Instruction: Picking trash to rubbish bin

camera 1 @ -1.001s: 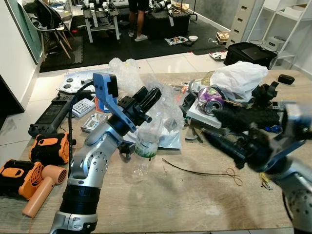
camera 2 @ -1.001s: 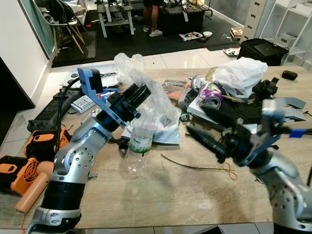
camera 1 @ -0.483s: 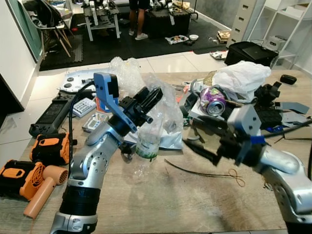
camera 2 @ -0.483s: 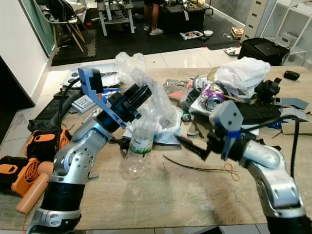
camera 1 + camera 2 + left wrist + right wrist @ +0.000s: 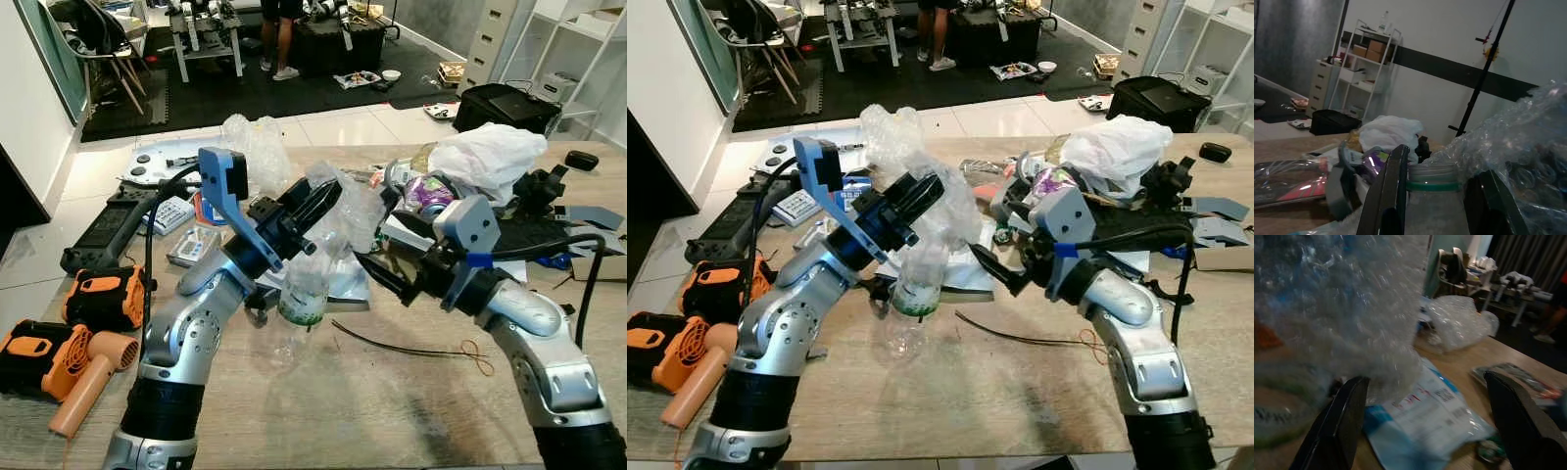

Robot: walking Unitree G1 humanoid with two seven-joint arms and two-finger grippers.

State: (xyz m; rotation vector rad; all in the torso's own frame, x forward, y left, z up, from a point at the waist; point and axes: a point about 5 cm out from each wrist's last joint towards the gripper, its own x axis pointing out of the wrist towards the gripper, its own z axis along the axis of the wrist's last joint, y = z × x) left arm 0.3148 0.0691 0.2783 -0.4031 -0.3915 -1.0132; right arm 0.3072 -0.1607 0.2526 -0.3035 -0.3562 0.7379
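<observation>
My right end effector has swung in from the right side of the frame toward the middle since a second ago, and it is sharp now, not blurry. Its two fingers are spread wide apart and point left at the bubble wrap. My left arm reaches up from the lower left, bent at the elbow. The left end effector is pinching the clear plastic bottle by its neck, about where it was before. The bottle hangs in the middle of the frame, standing up tall, cap end up, just above the wooden surface.
</observation>
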